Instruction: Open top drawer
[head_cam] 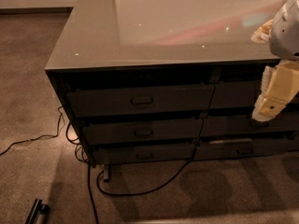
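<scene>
The top drawer (140,100) is a wide, dark grey front with a small rectangular pull (141,100) at its centre, directly under the counter top. It stands slightly out from the frame. My gripper (273,99) is a cream-coloured piece hanging at the right edge of the view, in front of the right-hand column of drawers, well to the right of the top drawer's pull. It touches nothing that I can see.
Two like drawers (142,132) sit below the top one, and a second column of drawers (243,125) stands to the right. The glossy counter top (163,22) overhangs them. Black cables (140,190) trail over the carpet in front. A metal bar (36,211) lies at bottom left.
</scene>
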Robot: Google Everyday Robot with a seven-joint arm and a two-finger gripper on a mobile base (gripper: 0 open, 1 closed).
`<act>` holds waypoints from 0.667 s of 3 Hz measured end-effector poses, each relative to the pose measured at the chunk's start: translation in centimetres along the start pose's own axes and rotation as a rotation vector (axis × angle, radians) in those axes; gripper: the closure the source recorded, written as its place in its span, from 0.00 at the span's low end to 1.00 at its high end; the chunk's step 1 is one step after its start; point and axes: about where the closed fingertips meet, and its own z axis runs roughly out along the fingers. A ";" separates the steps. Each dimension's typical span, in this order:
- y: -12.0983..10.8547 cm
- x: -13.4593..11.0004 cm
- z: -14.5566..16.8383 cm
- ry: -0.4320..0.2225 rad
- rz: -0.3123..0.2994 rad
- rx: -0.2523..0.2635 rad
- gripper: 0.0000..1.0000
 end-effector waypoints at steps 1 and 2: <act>-0.8 -1.2 1.2 0.003 -0.039 -0.001 0.00; -0.9 -1.0 1.0 -0.004 -0.028 0.012 0.00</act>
